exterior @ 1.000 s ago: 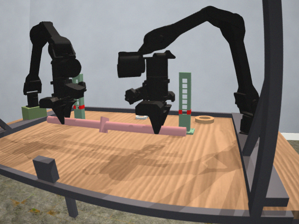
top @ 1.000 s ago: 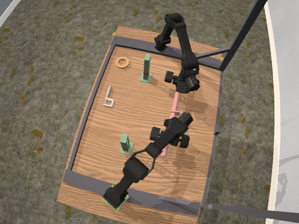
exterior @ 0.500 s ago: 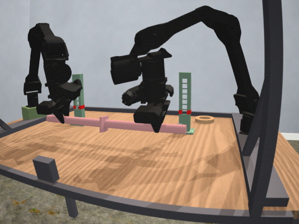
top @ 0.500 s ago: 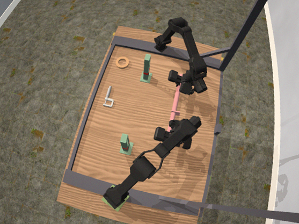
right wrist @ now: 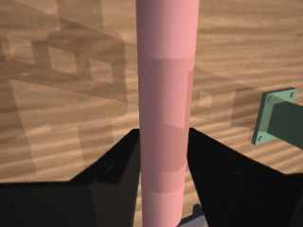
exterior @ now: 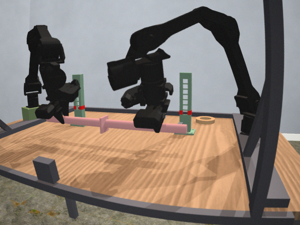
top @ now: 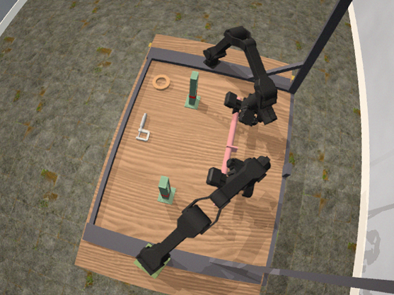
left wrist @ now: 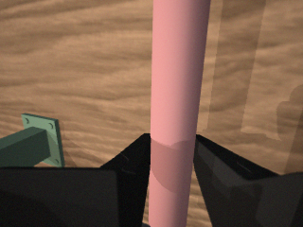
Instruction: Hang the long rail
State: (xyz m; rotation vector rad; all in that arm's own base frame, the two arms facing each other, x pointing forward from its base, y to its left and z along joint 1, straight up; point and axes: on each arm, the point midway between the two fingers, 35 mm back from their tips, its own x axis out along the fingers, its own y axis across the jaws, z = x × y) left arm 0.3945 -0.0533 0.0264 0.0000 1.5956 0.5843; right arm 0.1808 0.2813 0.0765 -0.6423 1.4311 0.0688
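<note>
Pink rail point(top: 231, 131) point(exterior: 89, 121) point(left wrist: 177, 71) point(right wrist: 166, 95), apart from both posts, pinched in left gripper point(top: 224, 174) point(exterior: 62, 119) point(left wrist: 170, 141) and right gripper point(top: 235, 109) point(exterior: 157, 128) point(right wrist: 162, 135). Left-end hook not discernible; grey right-end hook point(exterior: 180, 123) point(right wrist: 193, 219) cropped in right wrist view. Left post's red mark point(top: 164, 195) point(exterior: 79, 107) partly covered in exterior view.

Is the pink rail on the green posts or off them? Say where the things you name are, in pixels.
Off: left gripper point(top: 223, 178) point(exterior: 63, 118) point(left wrist: 173, 139) and right gripper point(top: 236, 108) point(exterior: 161, 124) point(right wrist: 162, 135) hold the pink rail point(top: 231, 131) point(exterior: 116, 123) point(left wrist: 176, 85) point(right wrist: 166, 95) away from the green posts point(top: 193, 84) point(exterior: 182, 96) point(left wrist: 28, 144) point(right wrist: 289, 124).

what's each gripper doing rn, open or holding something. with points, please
Left gripper point(top: 223, 177) point(exterior: 61, 119) point(left wrist: 173, 142): closed on the long pink rail point(top: 231, 131) point(exterior: 89, 121) point(left wrist: 179, 71) point(right wrist: 166, 71).
Right gripper point(top: 236, 109) point(exterior: 159, 128) point(right wrist: 164, 134): closed on the same rail, nearer its other end.
</note>
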